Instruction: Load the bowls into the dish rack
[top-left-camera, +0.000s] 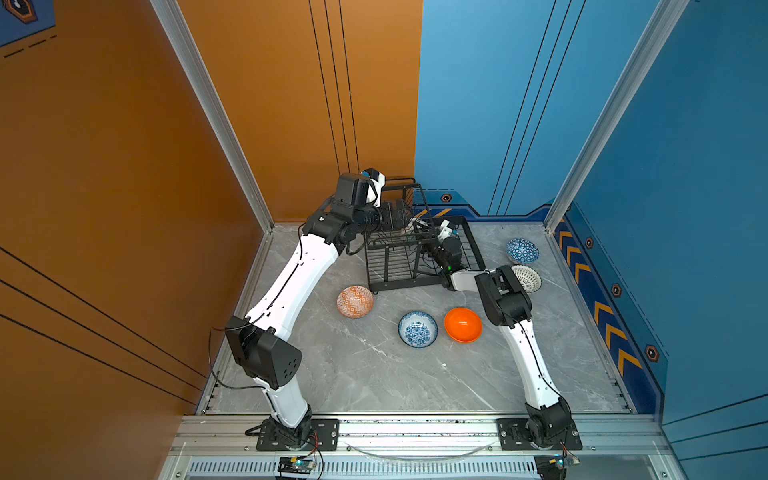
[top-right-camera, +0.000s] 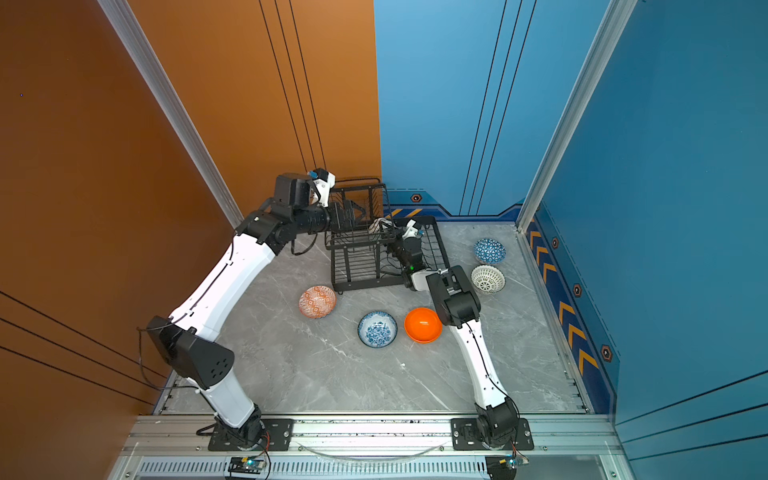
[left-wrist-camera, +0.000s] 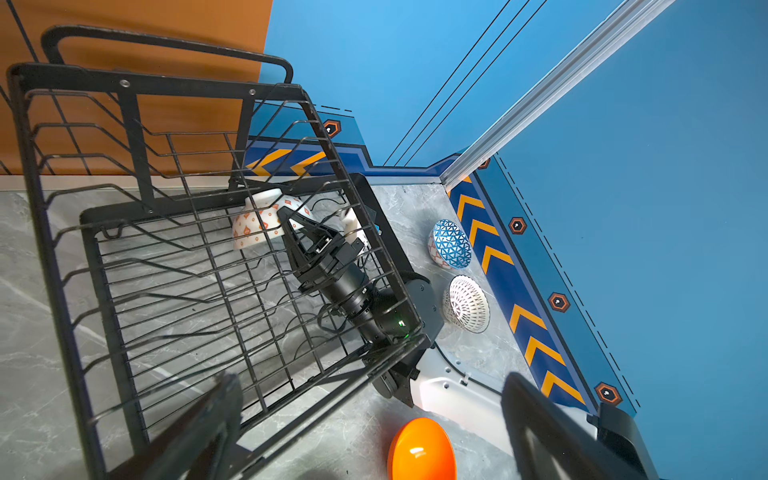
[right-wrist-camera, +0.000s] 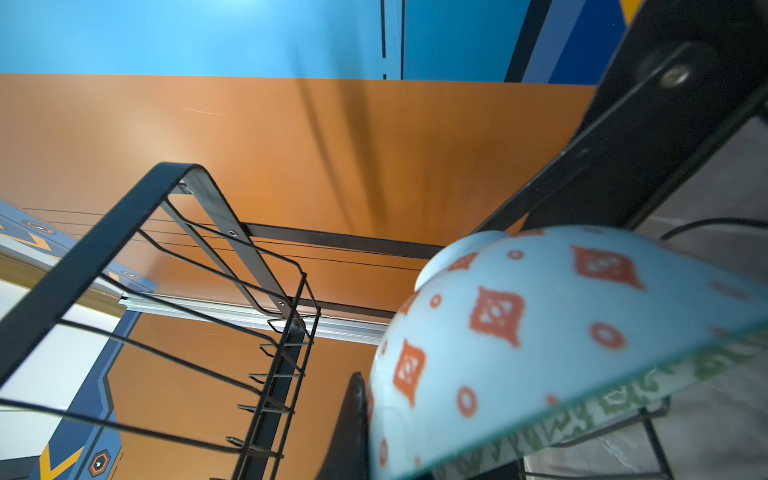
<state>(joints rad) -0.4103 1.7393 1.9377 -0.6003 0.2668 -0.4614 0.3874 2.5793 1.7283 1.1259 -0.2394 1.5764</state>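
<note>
The black wire dish rack (top-left-camera: 399, 286) (top-right-camera: 365, 286) (left-wrist-camera: 137, 83) (right-wrist-camera: 104, 232) stands at the back. My right gripper (left-wrist-camera: 291, 216) (right-wrist-camera: 374, 399) reaches into its lower tray, shut on the rim of a tilted pale bowl (left-wrist-camera: 257, 222) (right-wrist-camera: 540, 332) with orange diamonds outside and a green pattern inside. My left gripper (top-left-camera: 405, 214) (left-wrist-camera: 374, 415) hangs open and empty over the upper tier. On the table lie an orange-white diamond bowl (top-left-camera: 354, 301), a blue-white floral bowl (top-left-camera: 417, 328), a plain orange bowl (top-left-camera: 463, 324) (left-wrist-camera: 422, 451), a blue triangle bowl (top-left-camera: 522, 250) (left-wrist-camera: 451, 244) and a white lattice bowl (top-left-camera: 527, 278) (left-wrist-camera: 467, 304).
Orange and blue walls close in the grey marble table (top-left-camera: 374, 374) at the back and on both sides. The rack's handle (left-wrist-camera: 166, 41) rises at its far end. The right arm's elbow (top-left-camera: 505, 299) hangs beside the lattice bowl.
</note>
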